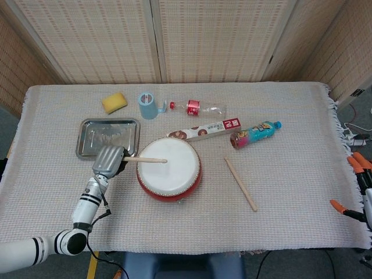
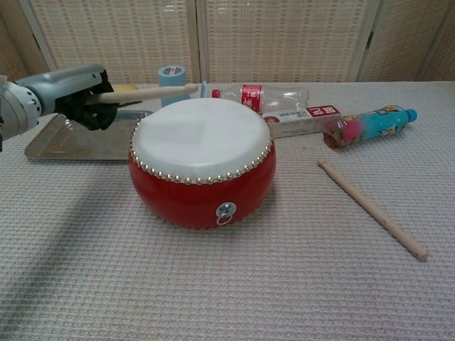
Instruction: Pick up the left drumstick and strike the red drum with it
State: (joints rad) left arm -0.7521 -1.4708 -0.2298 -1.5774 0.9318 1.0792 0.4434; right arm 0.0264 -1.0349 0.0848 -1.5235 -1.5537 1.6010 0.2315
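Note:
The red drum (image 1: 169, 168) (image 2: 202, 163) with a white skin stands mid-table. My left hand (image 1: 110, 161) (image 2: 78, 95) sits just left of it and grips the left drumstick (image 1: 147, 160) (image 2: 151, 91) by its end. The stick reaches right over the drum skin, raised a little above it in the chest view. A second drumstick (image 1: 240, 183) (image 2: 371, 207) lies on the cloth right of the drum. My right hand (image 1: 359, 186) shows only at the head view's right edge, off the table, its orange fingertips apart and holding nothing.
A metal tray (image 1: 108, 138) (image 2: 78, 140) lies behind my left hand. Behind the drum are a yellow sponge (image 1: 114, 102), a blue mug, a clear bottle (image 1: 197, 107), a long box (image 1: 205, 131) and a colourful bottle (image 1: 255, 134) (image 2: 369, 125).

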